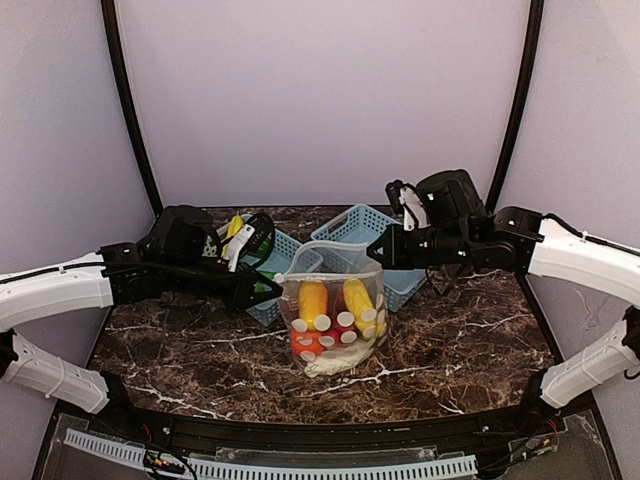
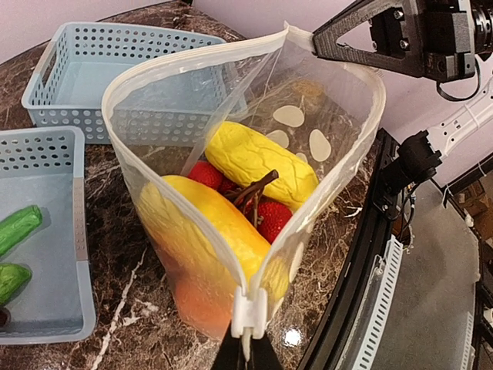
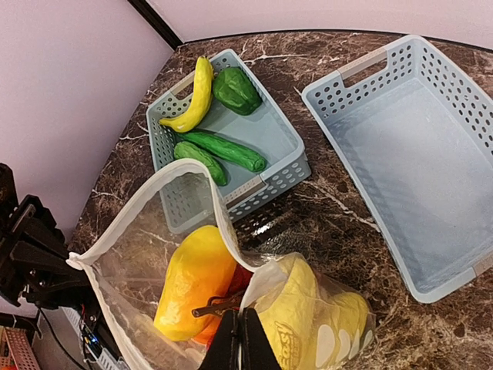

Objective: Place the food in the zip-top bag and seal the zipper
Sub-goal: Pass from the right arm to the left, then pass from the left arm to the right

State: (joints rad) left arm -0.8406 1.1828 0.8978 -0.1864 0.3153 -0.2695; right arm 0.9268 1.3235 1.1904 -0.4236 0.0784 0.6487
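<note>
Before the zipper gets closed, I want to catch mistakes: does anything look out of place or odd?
Yes. A banana, a green pepper and two cucumbers lie in the basket, outside the zip-top bag, while the left hand and right hand pinch the ends of its open mouth.

Two baskets; one bag

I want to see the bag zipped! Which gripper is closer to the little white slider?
Left. The left gripper pinches the slider at one end of the bag's open mouth; the right gripper holds the bag at the opposite end.
</note>
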